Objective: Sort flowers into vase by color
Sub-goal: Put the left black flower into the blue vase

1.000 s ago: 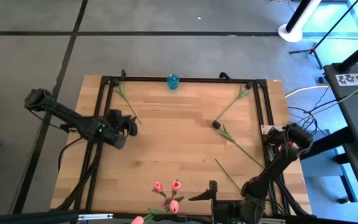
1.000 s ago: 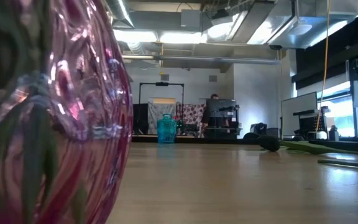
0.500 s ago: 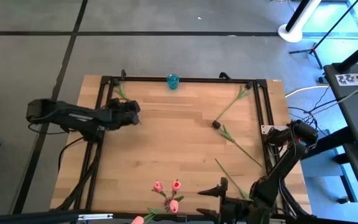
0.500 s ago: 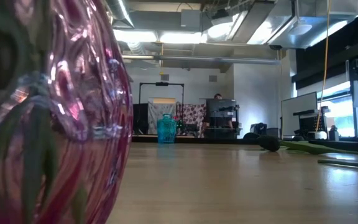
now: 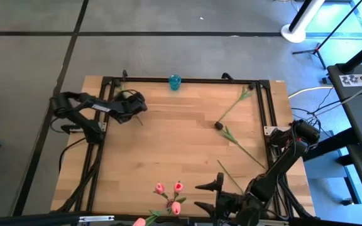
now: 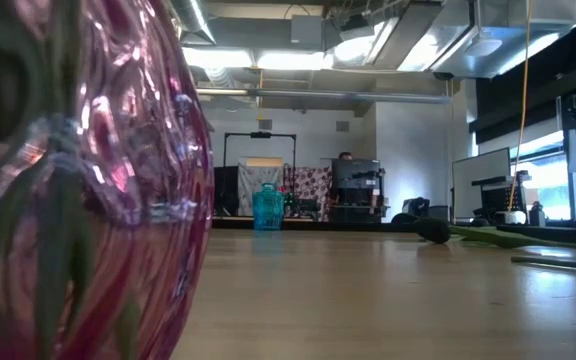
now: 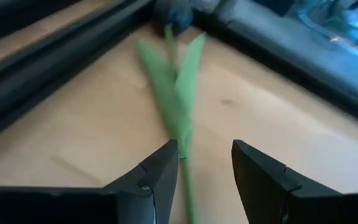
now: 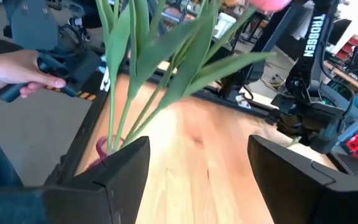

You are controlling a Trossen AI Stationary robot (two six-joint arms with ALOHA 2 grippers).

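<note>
Left gripper moved over flower, jaws open, empty

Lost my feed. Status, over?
Left hand open over flower at far-left corner. Right hand open, by pink vase. Nothing blocking.

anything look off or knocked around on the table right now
Nothing looks spilled or broken. Three dark-headed flowers lie loose across the table, unsorted, while the pink flowers stand in the pink vase. The left gripper is open around one stem.
</note>
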